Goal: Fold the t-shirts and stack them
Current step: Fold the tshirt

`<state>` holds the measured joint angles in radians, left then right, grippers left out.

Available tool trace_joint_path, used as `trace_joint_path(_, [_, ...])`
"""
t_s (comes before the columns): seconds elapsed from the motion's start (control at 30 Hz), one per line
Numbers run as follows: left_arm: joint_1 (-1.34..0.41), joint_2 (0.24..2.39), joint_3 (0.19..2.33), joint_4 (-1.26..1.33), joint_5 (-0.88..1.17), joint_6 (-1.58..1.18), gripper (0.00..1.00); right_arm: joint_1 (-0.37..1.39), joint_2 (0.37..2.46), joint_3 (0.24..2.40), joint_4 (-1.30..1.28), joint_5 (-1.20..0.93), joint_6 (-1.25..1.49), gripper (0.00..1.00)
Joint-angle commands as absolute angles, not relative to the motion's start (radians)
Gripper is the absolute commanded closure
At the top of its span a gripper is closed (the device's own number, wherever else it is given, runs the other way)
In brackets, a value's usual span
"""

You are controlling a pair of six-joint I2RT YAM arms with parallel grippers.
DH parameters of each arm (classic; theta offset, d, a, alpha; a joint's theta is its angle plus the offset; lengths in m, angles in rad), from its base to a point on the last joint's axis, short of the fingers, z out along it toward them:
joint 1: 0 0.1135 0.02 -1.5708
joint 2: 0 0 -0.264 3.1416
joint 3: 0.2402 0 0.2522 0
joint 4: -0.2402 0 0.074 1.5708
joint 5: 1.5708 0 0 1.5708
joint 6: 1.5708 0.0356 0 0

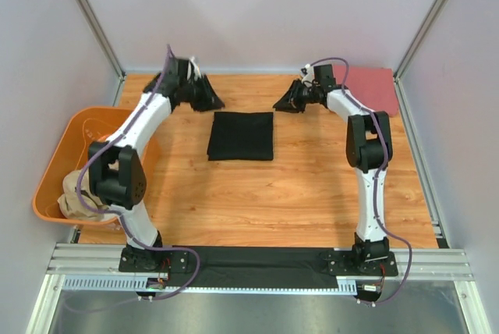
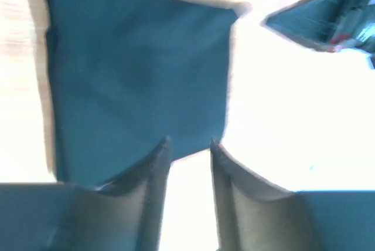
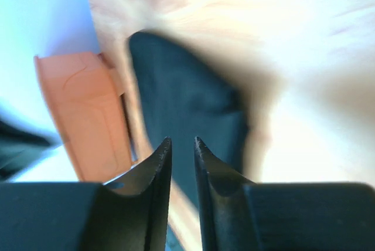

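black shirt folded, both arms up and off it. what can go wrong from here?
1. The black shirt lies mid-table, apart from the red shirt in the far right corner; carrying it over could shake the fold open.
2. The tan shirt sits crumpled in the orange tub, right beside the elbow of the left arm; reaching in looks awkward and could knock the tub.
3. The red shirt is near the edge of the table; a stack there might overhang.

We see a plain black t-shirt (image 1: 241,136) on the orange-brown wood-grain table (image 1: 296,193). Right of it lies a plain pinkish-red shirt (image 1: 373,88), and left of it an orange tub (image 1: 69,140) holds a tan shirt (image 1: 74,197).
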<state>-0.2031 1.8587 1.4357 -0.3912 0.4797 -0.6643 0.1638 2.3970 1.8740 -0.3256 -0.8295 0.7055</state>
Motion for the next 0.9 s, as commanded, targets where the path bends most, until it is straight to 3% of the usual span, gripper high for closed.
trace_joint_path(0.0, [-0.261, 1.707, 1.801, -0.738, 0.298, -0.601, 0.73, 0.224, 2.186, 1.925, -0.44, -0.824, 0.663, 0.76])
trace_joint_path(0.03, [-0.27, 1.806, 1.988, -0.847, 0.276, -0.591, 0.8, 0.23, 2.175, 1.905, -0.433, -0.824, 0.676, 0.76])
trace_joint_path(0.1, [-0.276, 1.833, 1.976, -0.864, 0.334, -0.638, 0.78, 0.239, 2.168, 1.898, -0.44, -0.83, 0.698, 0.76])
trace_joint_path(0.2, [-0.281, 1.735, 1.551, -0.504, 0.419, -0.734, 0.57, 0.248, 2.172, 1.847, -0.445, -0.816, 0.675, 0.73])
trace_joint_path(0.27, [-0.278, 1.746, 1.479, -0.372, 0.425, -0.726, 0.56, 0.249, 2.187, 1.809, -0.417, -0.827, 0.669, 0.7])
trace_joint_path(0.47, [-0.227, 1.896, 1.526, -0.46, 0.393, -0.488, 0.67, 0.288, 2.258, 1.808, -0.35, -0.89, 0.675, 0.66])
trace_joint_path(0.7, [-0.244, 2.0, 1.66, -0.704, 0.164, -0.318, 0.64, 0.305, 2.235, 1.779, -0.411, -0.819, 0.649, 0.63])
trace_joint_path(0.87, [-0.249, 1.962, 1.568, -0.632, 0.189, -0.359, 0.59, 0.305, 2.221, 1.775, -0.558, -0.758, 0.542, 0.6])
